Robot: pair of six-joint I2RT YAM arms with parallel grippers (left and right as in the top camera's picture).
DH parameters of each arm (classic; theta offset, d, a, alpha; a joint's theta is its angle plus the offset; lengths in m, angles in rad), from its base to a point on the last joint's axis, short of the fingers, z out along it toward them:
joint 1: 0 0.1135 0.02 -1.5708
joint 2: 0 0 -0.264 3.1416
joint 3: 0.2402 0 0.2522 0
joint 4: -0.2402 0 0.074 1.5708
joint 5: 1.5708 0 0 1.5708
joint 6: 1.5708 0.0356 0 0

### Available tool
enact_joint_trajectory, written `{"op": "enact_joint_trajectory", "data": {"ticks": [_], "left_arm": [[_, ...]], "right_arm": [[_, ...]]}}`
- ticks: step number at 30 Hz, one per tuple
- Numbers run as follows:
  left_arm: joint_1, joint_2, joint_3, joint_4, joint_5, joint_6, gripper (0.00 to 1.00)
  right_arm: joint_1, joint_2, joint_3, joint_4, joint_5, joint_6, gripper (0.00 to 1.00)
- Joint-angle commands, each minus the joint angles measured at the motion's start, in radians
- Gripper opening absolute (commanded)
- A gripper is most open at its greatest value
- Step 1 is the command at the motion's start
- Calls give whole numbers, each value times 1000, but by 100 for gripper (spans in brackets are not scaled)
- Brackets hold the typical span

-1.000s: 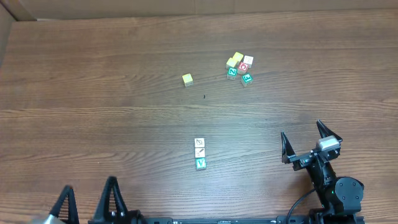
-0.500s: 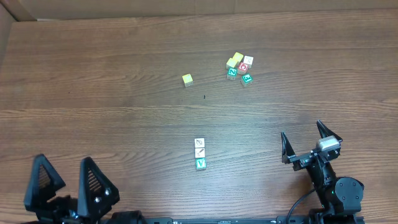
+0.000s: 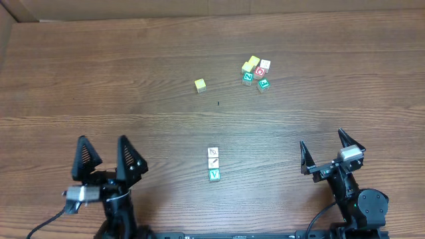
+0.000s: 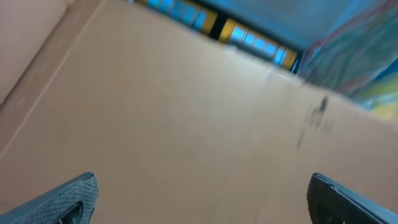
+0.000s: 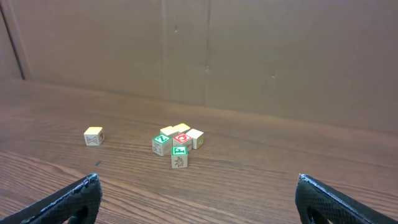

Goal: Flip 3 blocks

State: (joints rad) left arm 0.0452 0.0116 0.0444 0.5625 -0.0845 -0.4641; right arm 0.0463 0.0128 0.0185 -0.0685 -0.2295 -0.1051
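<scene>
Overhead: blocks [image 3: 213,163] in a close column on table [image 3: 133,66], green block [image 3: 214,174] at the near end, between left tool [image 3: 103,143] and right tool [image 3: 322,141], well apart from both. Both tools spread wide, empty, touching nothing.

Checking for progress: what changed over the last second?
The left gripper moved forward from the near edge over the table, open, holding nothing. The right gripper, the row of three blocks and the far cubes stayed put.

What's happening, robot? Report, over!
Left gripper open, empty. Right gripper open, empty. Three blocks in a row between them, untouched. Nothing in the way.
</scene>
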Motion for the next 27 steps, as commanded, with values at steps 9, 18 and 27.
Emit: {"op": "enact_joint_trajectory", "data": {"ticks": [9,18,27], "left_arm": [[-13,-8,-40,-480,-3,23,100],[-14,-8,-40,-640,65,369,100],[-14,-8,-40,-640,76,435,100]], "right_arm": [[-3,-10,-11,6,-4,0,100],[-3,-10,-11,6,-4,0,100],[-3,-10,-11,6,-4,0,100]]}}
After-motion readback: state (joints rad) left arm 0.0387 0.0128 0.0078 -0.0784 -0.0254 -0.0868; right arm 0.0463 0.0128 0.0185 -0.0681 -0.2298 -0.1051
